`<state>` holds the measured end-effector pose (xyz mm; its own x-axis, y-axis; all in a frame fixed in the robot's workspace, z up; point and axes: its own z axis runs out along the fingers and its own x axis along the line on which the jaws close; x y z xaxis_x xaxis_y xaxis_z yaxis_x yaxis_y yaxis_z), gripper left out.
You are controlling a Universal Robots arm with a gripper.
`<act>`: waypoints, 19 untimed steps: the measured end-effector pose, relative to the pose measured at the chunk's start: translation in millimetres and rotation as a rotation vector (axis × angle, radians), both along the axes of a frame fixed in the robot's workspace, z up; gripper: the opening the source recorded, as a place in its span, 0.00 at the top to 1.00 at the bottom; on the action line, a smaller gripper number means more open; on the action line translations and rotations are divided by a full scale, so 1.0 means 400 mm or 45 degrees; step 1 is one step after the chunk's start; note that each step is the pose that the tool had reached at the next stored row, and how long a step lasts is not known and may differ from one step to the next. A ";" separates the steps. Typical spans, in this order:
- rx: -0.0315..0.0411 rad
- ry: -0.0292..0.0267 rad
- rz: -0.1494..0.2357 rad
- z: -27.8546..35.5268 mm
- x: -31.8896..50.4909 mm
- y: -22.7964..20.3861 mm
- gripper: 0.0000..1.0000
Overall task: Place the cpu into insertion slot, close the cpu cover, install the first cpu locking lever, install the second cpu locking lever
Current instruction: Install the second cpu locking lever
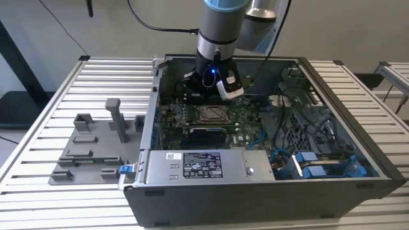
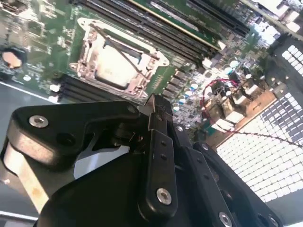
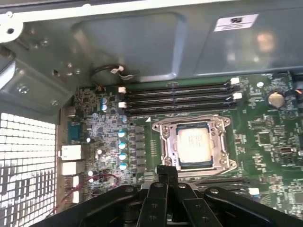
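The cpu (image 3: 193, 144) lies flat in the insertion slot (image 1: 213, 114) on the green board, its silver face up. The cpu cover (image 3: 165, 139) is a silvery frame lying down around the cpu's face. In the second wrist view a thin wire lever (image 2: 124, 56) crosses over the cpu (image 2: 111, 64); I cannot tell whether it is latched. My gripper (image 3: 166, 171) hovers above the board just beside the socket, black fingertips (image 2: 156, 106) pressed together, shut with nothing between them. In the exterior view the arm stands over the far side of the socket.
The open computer case (image 1: 332, 182) sits on a slatted table. A labelled power-supply box (image 1: 204, 165) lies along its near side, with blue cables (image 1: 313, 165) on the exterior view's right. Memory slots (image 3: 175, 97) run beside the socket. A grey fixture tray (image 1: 89, 148) stands outside the case.
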<state>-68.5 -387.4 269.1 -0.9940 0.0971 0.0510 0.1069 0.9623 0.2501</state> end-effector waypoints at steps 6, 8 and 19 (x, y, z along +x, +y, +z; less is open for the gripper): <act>0.0003 0.0079 0.000 -0.003 0.026 -0.006 0.89; -0.0002 0.0080 0.000 -0.010 0.026 -0.006 0.89; -0.0046 0.0091 0.000 -0.021 0.043 -0.013 0.89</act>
